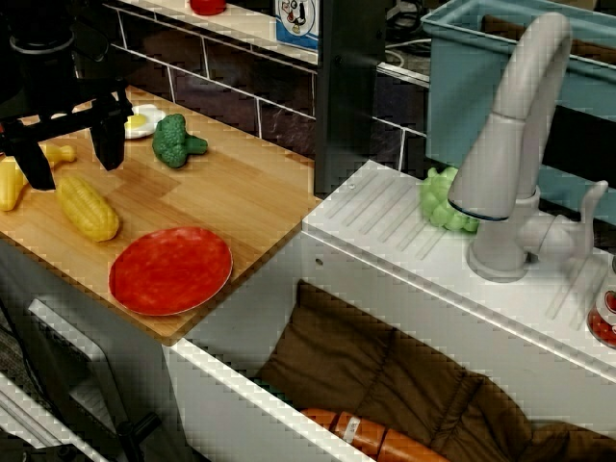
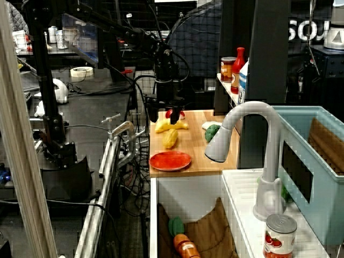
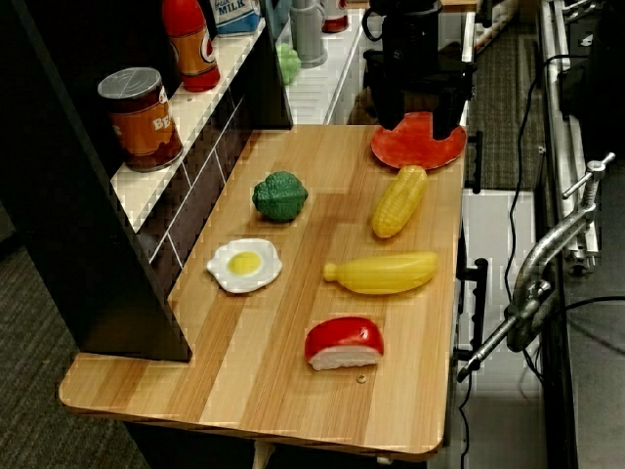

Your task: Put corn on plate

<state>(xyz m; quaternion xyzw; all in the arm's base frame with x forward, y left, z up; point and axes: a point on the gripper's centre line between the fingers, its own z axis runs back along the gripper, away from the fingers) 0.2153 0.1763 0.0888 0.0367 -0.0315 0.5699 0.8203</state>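
Corn (image 1: 88, 206) lay on wooden counter (image 1: 231, 188), not on plate (image 1: 171, 270); sat just beside plate's rim, apart from it in the near counter view, same in the view from the counter's far end (image 3: 399, 200). Plate empty, close to counter's front edge next to sink unit (image 1: 404, 250); partly covered by the arm in the far-end view (image 3: 418, 143). Gripper (image 1: 72, 144) hung above counter over the corn's far end, fingers spread wide, nothing between them; not touching corn. Left finger (image 1: 31, 159) and right finger (image 1: 108, 140) both dark, pointing down. In the wide side view gripper (image 2: 164, 114) seen hanging over the yellow items, too small to judge more. Banana (image 3: 382, 273) just beside corn, on the side away from plate. Broccoli (image 1: 177, 141) further back near the tiled wall, well apart from corn. Fried-egg dish (image 3: 244, 265) near wall, beside broccoli. Red-and-white toy piece (image 3: 344, 342) at the counter's far end from plate. Faucet (image 1: 510, 154) over the sink, green toy (image 1: 443, 200) behind it. Soup can (image 3: 144, 118) on the wall ledge.
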